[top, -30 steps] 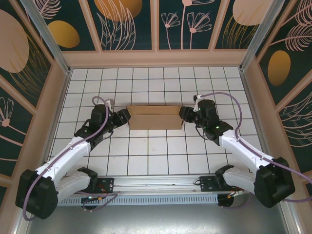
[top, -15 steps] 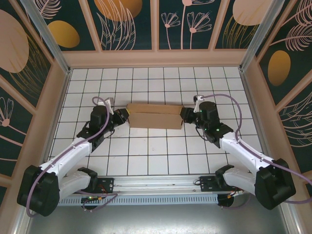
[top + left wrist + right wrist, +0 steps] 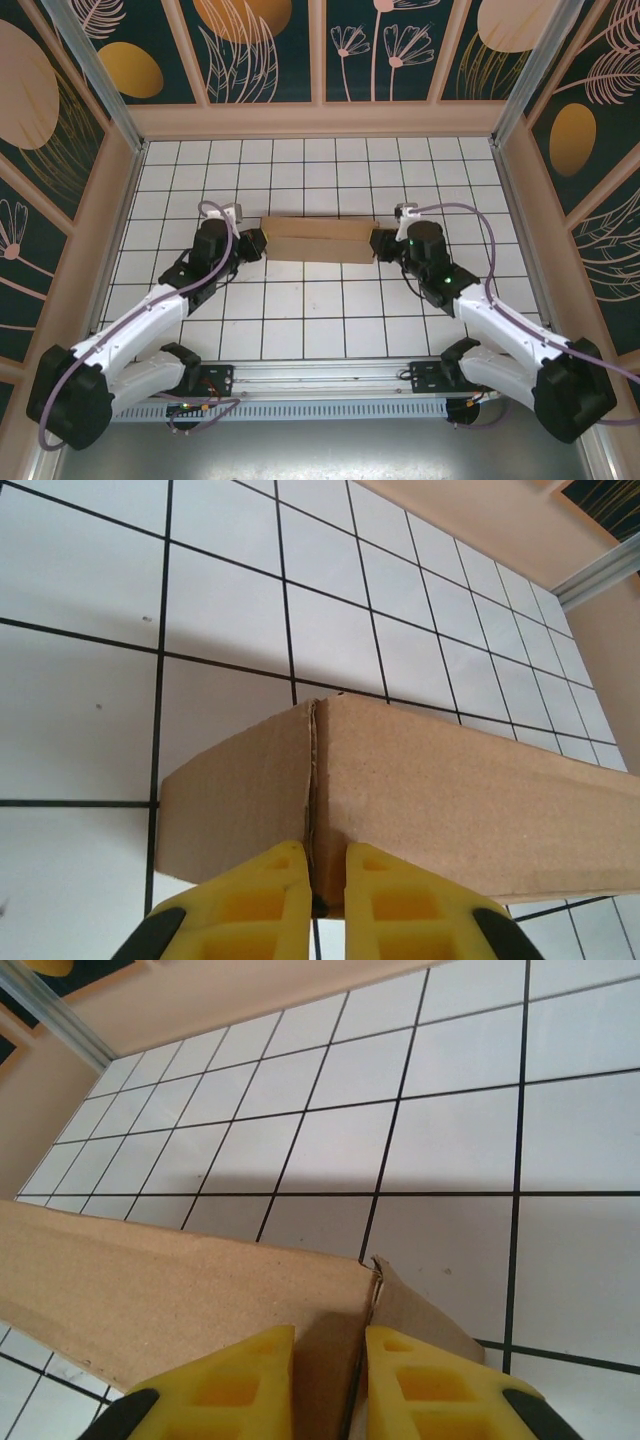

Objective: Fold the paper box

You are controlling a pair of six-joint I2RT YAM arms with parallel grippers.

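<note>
Start from your own side. Both arms reach out from the near edge of the table (image 3: 300,320) and meet the box (image 3: 318,241) at its two short ends. The box lies across the middle of the tiles with its long side running left to right, well short of the back wall (image 3: 320,120).

Your left gripper (image 3: 325,855) is pinched tight on the box's left end. Its yellow fingers almost touch, with only the cardboard edge at the corner seam between them. Your right gripper (image 3: 330,1332) is clamped on the right end, its fingers on either side of the corner, with a slightly wider gap.

I judge the step in hand to be working both ends at once, so treat the two grips as one:
- **Move together.** Move both wrists at the same pace and in the same direction. Pulling them apart or twisting one alone would likely buckle the thin board.
- **Follow the creases.** Don't force the fold across the creases.
- **Mind the seams.** Both grips sit right at a seam, where a grip can slip off.
- **Go gently.** The box probably slides easily on the smooth tiles, so press gently and stop if an end lifts.
</note>
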